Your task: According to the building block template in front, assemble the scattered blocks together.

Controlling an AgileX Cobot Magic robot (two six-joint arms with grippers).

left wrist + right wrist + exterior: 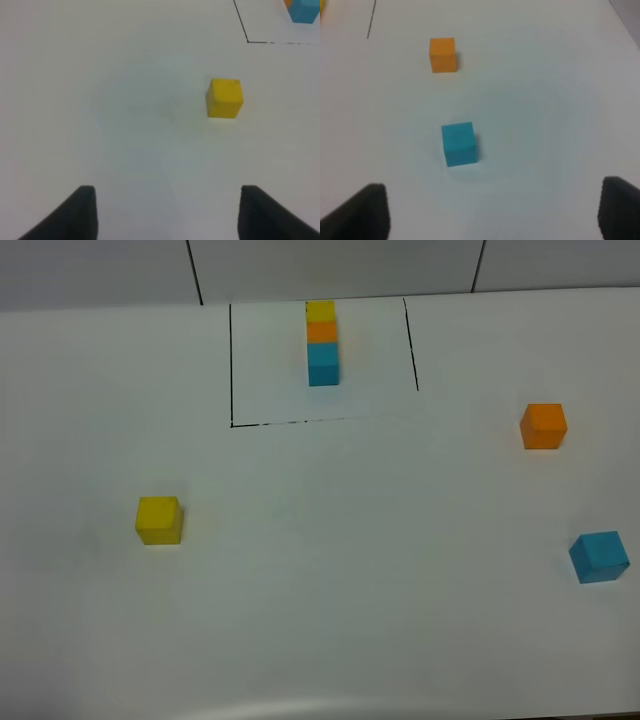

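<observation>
- One wide white matte tabletop [320,640], bearing everything below.
- One thin black drawn outline [231,360], framing the template on its left, right and near sides.
- Left gripper [167,212]: two dark fingers released and spread wide, nothing between them; not visible from the high camera. Seen from the left wrist: the yellow cube ahead of the fingertips and apart from them, the template's blue end farther off.
- Right gripper [495,210]: dark fingers likewise parted and empty. Seen from the right wrist: the sky-blue cube just ahead, the orange cube beyond it.
- Building block template [322,340]: a straight row of three small joined cubes inside the outline, with yellow farthest, orange in the middle and blue nearest.
- Plain matte yellow cube [159,520]: well apart from the template, to its left and nearer the camera, outside the outline.
- Plain matte orange cube [543,426]: well to the template's right, slightly nearer, outside the outline.
- Plain matte sky-blue cube [599,556]: farthest right of the template and nearer than the orange cube, turned slightly askew.
</observation>
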